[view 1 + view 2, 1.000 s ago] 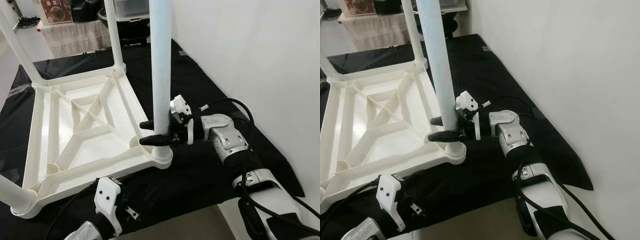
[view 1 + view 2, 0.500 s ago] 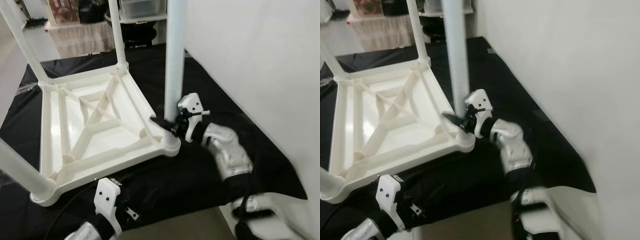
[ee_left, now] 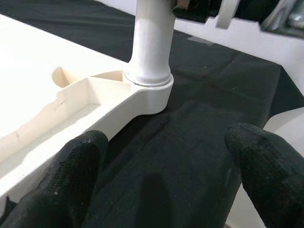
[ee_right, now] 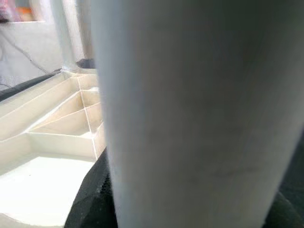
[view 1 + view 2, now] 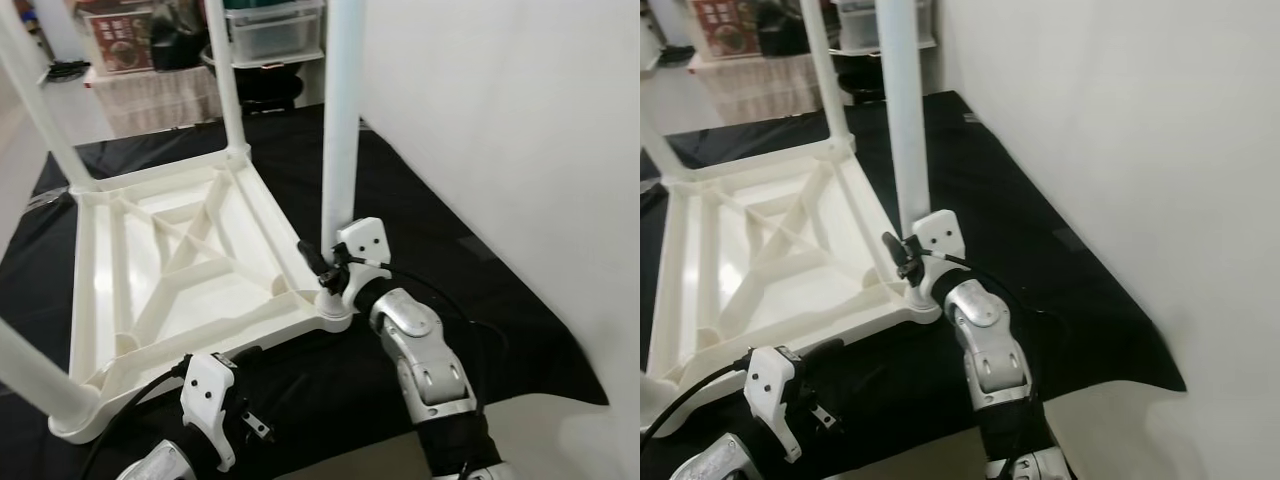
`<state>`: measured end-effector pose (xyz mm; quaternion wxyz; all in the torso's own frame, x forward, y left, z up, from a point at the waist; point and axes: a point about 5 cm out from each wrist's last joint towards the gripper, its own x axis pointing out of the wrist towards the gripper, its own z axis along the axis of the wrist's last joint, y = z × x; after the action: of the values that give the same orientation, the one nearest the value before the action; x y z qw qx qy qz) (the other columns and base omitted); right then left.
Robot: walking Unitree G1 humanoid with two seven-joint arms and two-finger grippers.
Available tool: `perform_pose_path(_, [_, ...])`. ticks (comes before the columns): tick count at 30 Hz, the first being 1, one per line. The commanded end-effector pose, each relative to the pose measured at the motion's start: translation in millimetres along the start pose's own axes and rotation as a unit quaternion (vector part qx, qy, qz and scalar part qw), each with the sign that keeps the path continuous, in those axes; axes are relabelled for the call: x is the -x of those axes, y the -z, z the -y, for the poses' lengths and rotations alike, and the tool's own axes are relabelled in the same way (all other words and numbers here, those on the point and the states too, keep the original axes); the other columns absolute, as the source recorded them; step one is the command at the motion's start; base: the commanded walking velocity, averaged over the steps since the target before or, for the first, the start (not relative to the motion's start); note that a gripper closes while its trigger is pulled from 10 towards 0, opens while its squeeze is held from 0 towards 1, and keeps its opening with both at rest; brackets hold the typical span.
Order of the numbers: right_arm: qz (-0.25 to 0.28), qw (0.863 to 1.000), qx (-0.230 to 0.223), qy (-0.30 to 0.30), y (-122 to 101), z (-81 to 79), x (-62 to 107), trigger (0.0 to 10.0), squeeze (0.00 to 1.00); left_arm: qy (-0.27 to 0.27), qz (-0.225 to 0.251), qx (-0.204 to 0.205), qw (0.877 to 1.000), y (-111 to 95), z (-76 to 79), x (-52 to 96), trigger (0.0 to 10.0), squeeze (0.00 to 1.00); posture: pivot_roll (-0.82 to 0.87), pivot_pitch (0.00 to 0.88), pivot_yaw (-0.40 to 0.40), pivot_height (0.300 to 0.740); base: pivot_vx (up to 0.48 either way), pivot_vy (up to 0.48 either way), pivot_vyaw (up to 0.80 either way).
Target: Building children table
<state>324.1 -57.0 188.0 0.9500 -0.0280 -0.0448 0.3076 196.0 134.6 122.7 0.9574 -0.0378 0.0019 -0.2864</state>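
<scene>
Tabletop (image 5: pixel 170 270), white and ribbed, lies upside down on a black cloth (image 5: pixel 440 250) in the eye views, and the right gripper (image 5: pixel 325 268) is clamped on the near-right leg (image 5: pixel 341 120) just above its corner socket; a far box's label is too blurred to read. Left wrist view: the left gripper (image 3: pixel 166 175) hangs over the cloth with fingers (image 3: pixel 76 175) spread wide, near that socket. Right wrist view: the leg (image 4: pixel 199 114) stands right against the camera.

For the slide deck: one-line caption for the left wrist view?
Left gripper open above the black cloth, facing the white leg seated in the tabletop's corner socket.
</scene>
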Motion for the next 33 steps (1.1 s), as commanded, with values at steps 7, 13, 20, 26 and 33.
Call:
perform_pose_path(7, [0.007,0.957,0.011,-0.289,-8.6,-17.1,3.0,10.0,0.00,-0.003,-0.011,0.002,1.000,5.6,1.8,4.7,10.0,0.00,0.06,0.154,-0.010,0.740,0.000,0.000,0.00])
perform_pose_path(13, [-0.025,0.931,0.082,-0.354,-10.3,3.9,-1.8,10.0,0.00,-0.006,-0.009,0.005,1.000,6.7,6.2,4.8,10.0,0.00,0.07,0.163,-0.021,0.740,0.000,0.000,0.00])
perform_pose_path(20, [-0.076,0.904,0.113,-0.405,-11.4,21.3,-10.7,10.0,0.00,-0.008,-0.009,0.010,1.000,6.1,12.4,8.0,10.0,0.00,0.08,0.180,-0.032,0.740,0.000,0.000,0.00])
perform_pose_path(26, [-0.088,0.885,0.098,-0.446,-12.2,28.8,-12.3,10.0,0.00,-0.006,-0.011,0.014,1.000,5.9,16.6,11.9,10.0,0.00,0.09,0.192,-0.034,0.740,0.000,0.000,0.00])
perform_pose_path(33, [-0.094,0.881,0.072,-0.459,-5.1,34.7,-14.7,0.0,0.00,-0.005,-0.013,0.014,1.000,5.6,19.2,15.6,10.0,0.00,0.10,0.195,-0.029,0.740,0.000,0.000,0.00])
